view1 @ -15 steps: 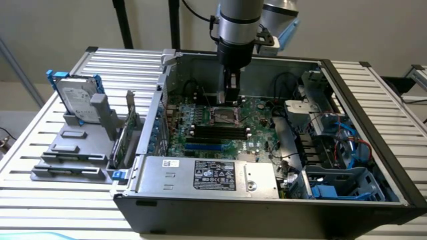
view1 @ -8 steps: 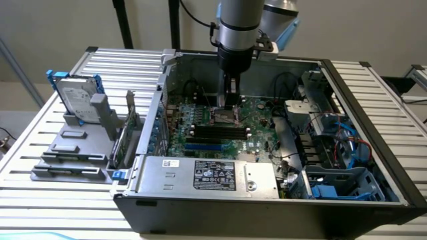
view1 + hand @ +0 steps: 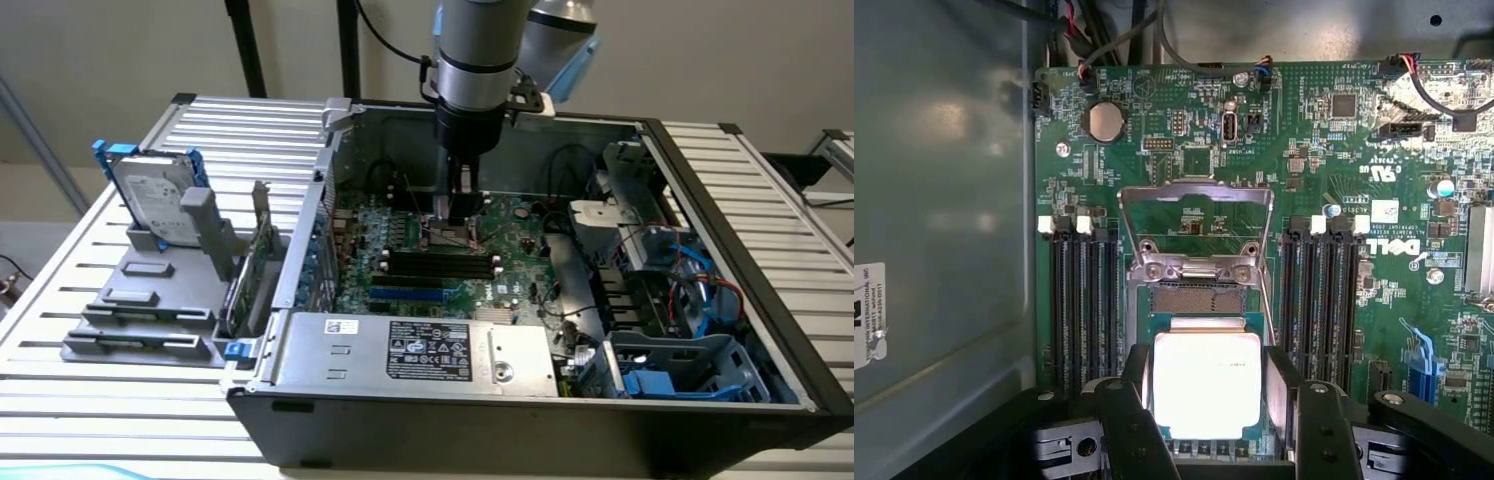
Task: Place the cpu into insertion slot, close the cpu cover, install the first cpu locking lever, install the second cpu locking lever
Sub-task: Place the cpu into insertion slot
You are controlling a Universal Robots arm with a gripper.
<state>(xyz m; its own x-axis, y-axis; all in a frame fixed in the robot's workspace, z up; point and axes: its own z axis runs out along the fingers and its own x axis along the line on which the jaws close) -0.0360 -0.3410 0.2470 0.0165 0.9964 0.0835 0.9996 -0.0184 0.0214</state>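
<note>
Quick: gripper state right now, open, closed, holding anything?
Gripper: closed on the cpu, holding it just over the insertion slot; the cpu cover is flipped open.

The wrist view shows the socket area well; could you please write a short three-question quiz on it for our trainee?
1. True or false: the cover is closed over the slot.
2. What does the gripper hold? A) the cpu B) a memory stick C) a coin cell
3. Fill in: long black memory slots flank the slot on ____ sides.

Key: 1 false, the cover is swung open and part of the slot shows; 2 A; 3 both.
</note>
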